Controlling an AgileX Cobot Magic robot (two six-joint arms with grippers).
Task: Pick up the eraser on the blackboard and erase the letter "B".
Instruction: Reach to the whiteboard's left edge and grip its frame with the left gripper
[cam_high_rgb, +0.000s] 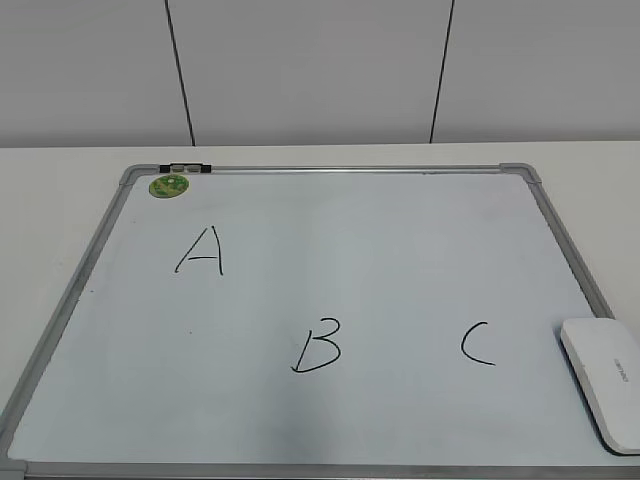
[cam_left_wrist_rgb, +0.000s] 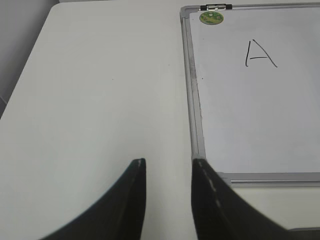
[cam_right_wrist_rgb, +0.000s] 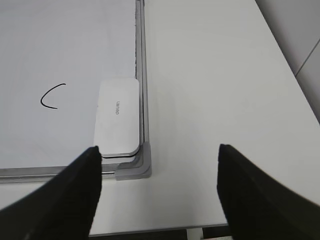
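The blackboard (cam_high_rgb: 330, 230) is a pale board in a grey frame lying flat on the table. The black letter "B" (cam_high_rgb: 318, 346) sits near its front middle, between "A" (cam_high_rgb: 200, 251) and "C" (cam_high_rgb: 477, 343). The white eraser (cam_high_rgb: 604, 381) lies on the board's front right corner; it also shows in the right wrist view (cam_right_wrist_rgb: 118, 116). My right gripper (cam_right_wrist_rgb: 159, 152) is open and empty, above the table just off that corner. My left gripper (cam_left_wrist_rgb: 168, 162) is open and empty by the board's front left corner (cam_left_wrist_rgb: 200, 150). Neither gripper shows in the exterior view.
A round green sticker (cam_high_rgb: 169, 186) and a small black clip (cam_high_rgb: 186, 168) sit at the board's far left corner. The white table (cam_right_wrist_rgb: 210, 90) extends right of the board to its front edge (cam_right_wrist_rgb: 165, 231); table (cam_left_wrist_rgb: 95, 90) also lies left of the board.
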